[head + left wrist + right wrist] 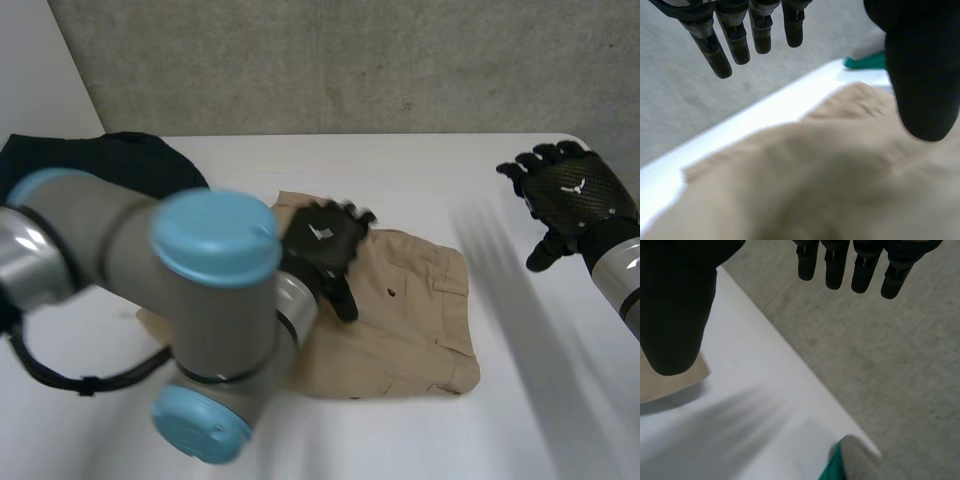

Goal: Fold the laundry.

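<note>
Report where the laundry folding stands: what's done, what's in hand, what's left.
Done: nothing yet; the tan garment lies loosely spread and rumpled on the white table. In hand: nothing; the left hand is open over its far edge, and the right hand is open, well off to the side. Left: the tan garment still needs folding, and a dark garment sits bunched at the table's far corner, seemingly unfolded.

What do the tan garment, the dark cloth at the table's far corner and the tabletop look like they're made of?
Tan garment: probably woven cotton twill with a matte finish. Stitched pocket seams and a small button show, and it lies loose and rumpled, with soft creases.
Dark cloth: soft, matte and slumped. It is too dark to tell the weave.
Table: a smooth, hard white surface with no grain, perhaps laminate.
</note>
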